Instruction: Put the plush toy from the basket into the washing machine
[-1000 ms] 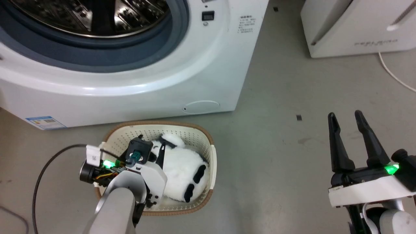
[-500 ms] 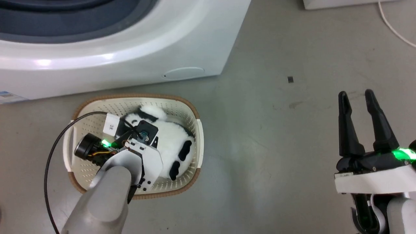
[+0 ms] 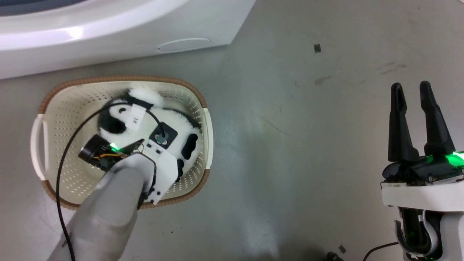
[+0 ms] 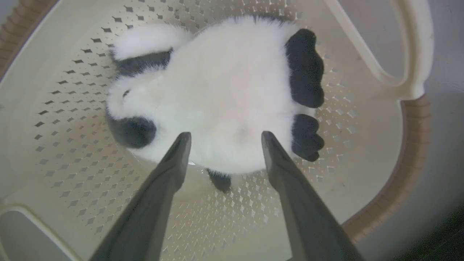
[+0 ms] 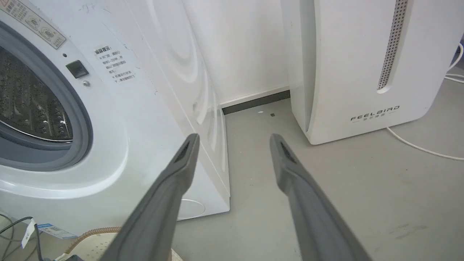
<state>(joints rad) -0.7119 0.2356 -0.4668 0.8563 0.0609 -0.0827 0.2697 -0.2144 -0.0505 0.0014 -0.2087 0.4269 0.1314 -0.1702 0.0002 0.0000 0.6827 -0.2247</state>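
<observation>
A black-and-white plush toy point(image 4: 224, 98) lies in the cream basket point(image 3: 54, 105), which sits on the floor point(image 3: 290, 145) just in front of the washing machine point(image 3: 108, 29). The left gripper point(image 4: 223, 136) reaches into the basket, fingers spread over the toy's white body, gripping nothing. The right gripper point(image 3: 410, 86) hangs well to the basket's right, also parted and empty.

grey floor point(image 3: 290, 145), basket point(image 3: 108, 78) just beside washing machine point(image 3: 108, 32), white appliance point(image 5: 348, 72), white cable point(image 5: 415, 146), small dark scrap point(image 3: 317, 48)
</observation>
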